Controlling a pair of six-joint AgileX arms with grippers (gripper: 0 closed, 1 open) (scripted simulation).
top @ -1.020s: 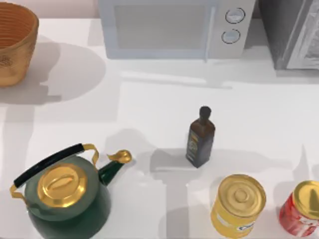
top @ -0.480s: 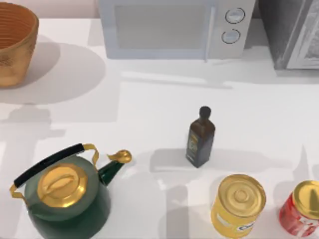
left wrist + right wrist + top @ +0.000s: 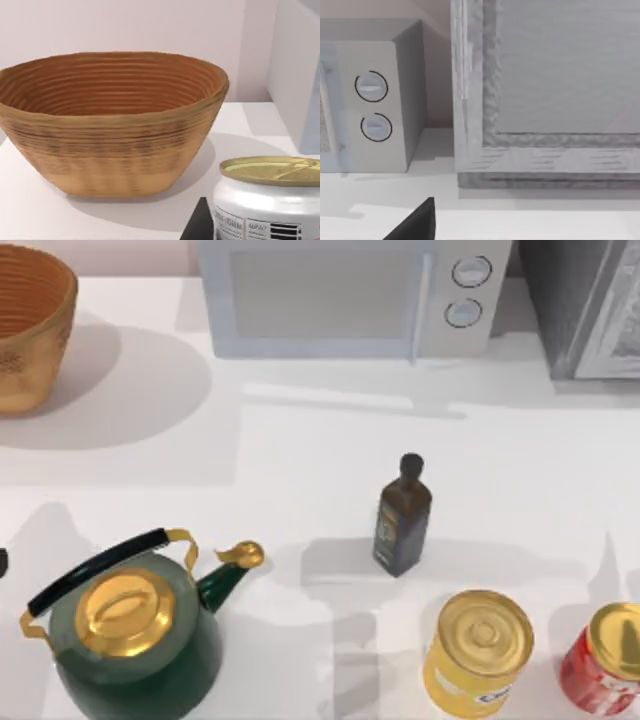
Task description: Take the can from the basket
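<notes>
- Step in hand, as I judge it: the lift-out is done and the carry-away is under way. The can (image 3: 272,200) is outside the basket (image 3: 110,150), with bare table between the two.
- The left gripper (image 3: 260,225) has the can right at its fingertips. One dark finger (image 3: 201,222) lies against the can's white side. The opposite finger is out of frame, so the hold is probably a firm clamp across the can's body, but only one contact is plain to see.
- The can is upright in that hold, its pale gold top level and its printed side facing the wrist camera.
- From the left gripper, the basket stands ahead and beyond the can, apart from it. Its rim is about level with or a little above the can's top, which suggests the gripper is carried low, near table height, and pointing roughly level rather than straight down.
- What the next move calls for, in my view: keep the squeeze steady and the can upright, draw it further from the basket wall, then bring it down onto open table — releasing only once its base is flat on the surface.
- The right gripper (image 3: 417,225) is parked, facing the microwave (image 3: 375,100) and the grey cabinet (image 3: 545,100) ahead of it, well away from the work.
</notes>
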